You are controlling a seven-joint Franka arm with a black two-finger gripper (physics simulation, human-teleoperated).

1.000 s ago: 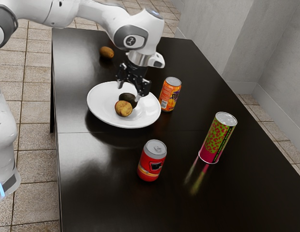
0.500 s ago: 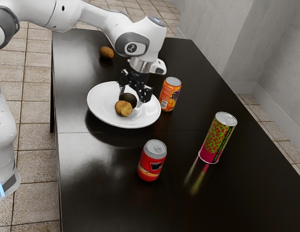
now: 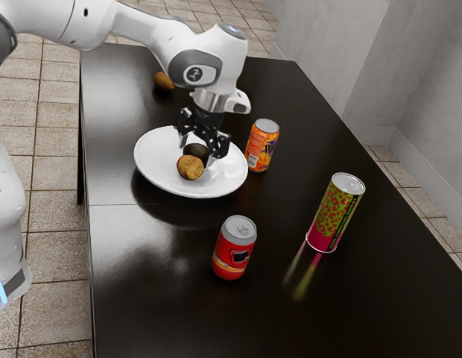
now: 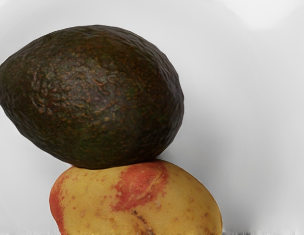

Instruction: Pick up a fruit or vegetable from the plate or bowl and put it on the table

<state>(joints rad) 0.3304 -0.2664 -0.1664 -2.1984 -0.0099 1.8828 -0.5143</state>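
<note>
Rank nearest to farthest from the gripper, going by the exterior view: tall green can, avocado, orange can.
1. Avocado, on the plate, at the gripper.
2. Orange can, beside the plate.
3. Tall green can, toward the exterior view's right.

Our arm [image 3: 145, 28] is smooth, glossy white, made of rounded tubes and swelling joints, with narrow dark seams and a small dark dot [image 3: 86, 12] on one section. Our wrist housing [image 3: 220, 56] carries a broad grey ring [image 3: 182, 66] around a pale disc with a dark mark [image 3: 194, 74], and a grey-blue cap [image 3: 231, 30]. Below it come a silvery collar [image 3: 207, 100] and our black, knobbly jaws, flecked with pale spots. Our white lower body [image 3: 4, 186] bears a dark grey panel [image 3: 19, 282] and a light-blue strip [image 3: 1, 291].
</note>
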